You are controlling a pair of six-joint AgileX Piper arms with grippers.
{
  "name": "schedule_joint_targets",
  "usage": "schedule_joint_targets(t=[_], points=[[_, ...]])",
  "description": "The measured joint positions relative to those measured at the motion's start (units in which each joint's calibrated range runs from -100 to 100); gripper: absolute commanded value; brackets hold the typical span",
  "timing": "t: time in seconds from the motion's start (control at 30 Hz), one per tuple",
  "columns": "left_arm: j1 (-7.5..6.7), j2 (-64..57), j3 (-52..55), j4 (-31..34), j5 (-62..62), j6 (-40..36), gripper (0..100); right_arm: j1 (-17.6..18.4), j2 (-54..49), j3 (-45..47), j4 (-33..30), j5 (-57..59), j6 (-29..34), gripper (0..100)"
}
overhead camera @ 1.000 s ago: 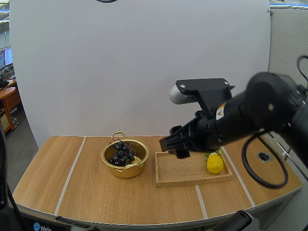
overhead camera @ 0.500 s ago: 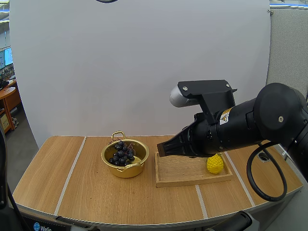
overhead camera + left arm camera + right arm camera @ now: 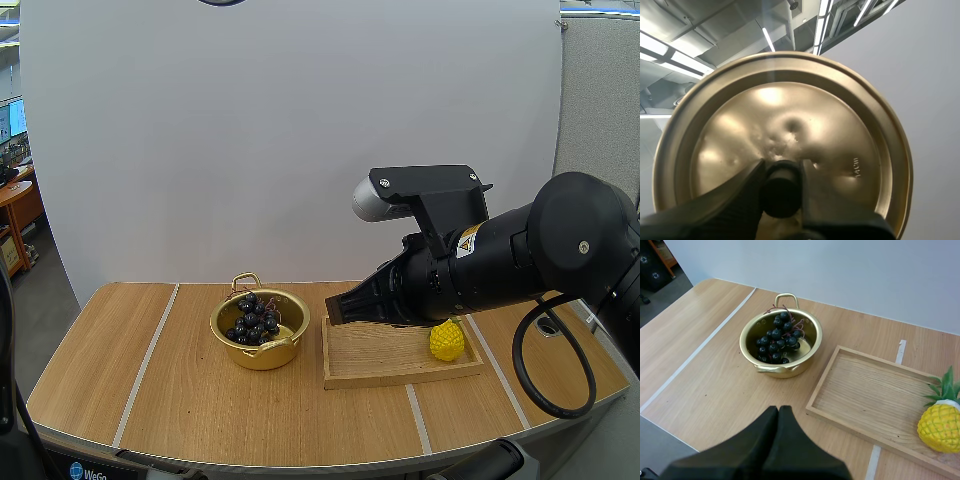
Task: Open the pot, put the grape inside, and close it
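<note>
The golden pot (image 3: 262,348) stands open on the table, with the bunch of dark grapes (image 3: 253,318) lying inside it. In the right wrist view the pot (image 3: 790,364) and its grapes (image 3: 777,337) lie ahead of my right gripper (image 3: 778,412), whose fingers are pressed together into one dark wedge. This right gripper (image 3: 338,310) hovers shut over the tray's left end, to the right of the pot. My left gripper (image 3: 781,169) pinches the black knob (image 3: 782,192) of the golden lid (image 3: 790,125), holding the lid up in the air.
A wooden tray (image 3: 385,375) lies right of the pot, with a yellow toy pineapple (image 3: 447,340) at its right end. In the right wrist view the tray (image 3: 875,395) and pineapple (image 3: 940,426) sit beside the pot. Bare tabletop stretches left and in front of the pot.
My right gripper went from open to shut and stayed about where it was. The grapes stay in the pot. The left grip on the lid is unchanged.
</note>
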Motion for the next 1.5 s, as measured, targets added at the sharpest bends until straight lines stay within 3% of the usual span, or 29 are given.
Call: schedule_joint_targets(t=[0.27,0.47,0.57,0.97,1.03,1.2,1.3,1.5], points=[[0.00,0.0,0.0,0.0,1.1,0.0,0,0.0,0.0,0.0,0.0,0.0,0.0,0],[0.00,0.3,0.0,0.0,20.6,0.0,0,0.0,0.0,0.0,0.0,0.0,0.0,0],[0.00,1.9,0.0,0.0,24.6,0.0,0,0.0,0.0,0.0,0.0,0.0,0.0,0],[0.00,5.0,5.0,0.0,25.2,0.7,0,0.0,0.0,0.0,0.0,0.0,0.0,0],[0.00,5.0,7.7,0.0,25.2,0.7,0,0.0,0.0,0.0,0.0,0.0,0.0,0],[0.00,5.3,28.6,-0.6,25.2,3.9,0,0.0,0.0,0.0,0.0,0.0,0.0,0],[0.00,5.9,44.1,-7.4,25.2,7.1,0,0.0,0.0,0.0,0.0,0.0,0.0,0],[0.00,9.0,53.5,-11.3,25.2,8.8,0,0.0,0.0,0.0,0.0,0.0,0.0,0]])
